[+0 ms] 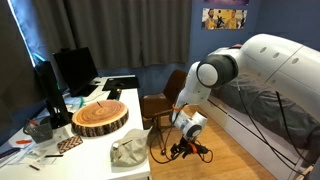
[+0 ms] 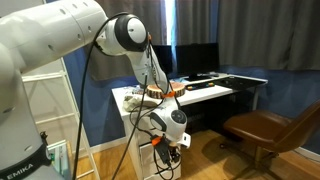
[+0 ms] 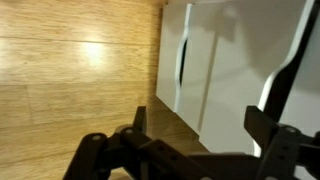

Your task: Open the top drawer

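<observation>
My gripper (image 1: 186, 150) hangs low beside the white desk (image 1: 135, 100), at the height of the drawers; it also shows in an exterior view (image 2: 166, 152). In the wrist view the two dark fingers (image 3: 200, 125) stand apart, open and empty. Between and beyond them are flat white drawer fronts (image 3: 235, 70) with a dark vertical handle slot (image 3: 182, 62). The fronts look shut and no inside shows. I cannot tell which front is the top drawer. In the second exterior view the arm hides only part of the drawer fronts.
A round wooden slab (image 1: 100, 118) and a crumpled cloth (image 1: 128, 152) lie on the desk, with monitors (image 1: 72, 66) behind. A brown chair (image 1: 160, 104) stands close to the arm; it also shows in an exterior view (image 2: 265, 130). The floor is wood (image 3: 70, 90).
</observation>
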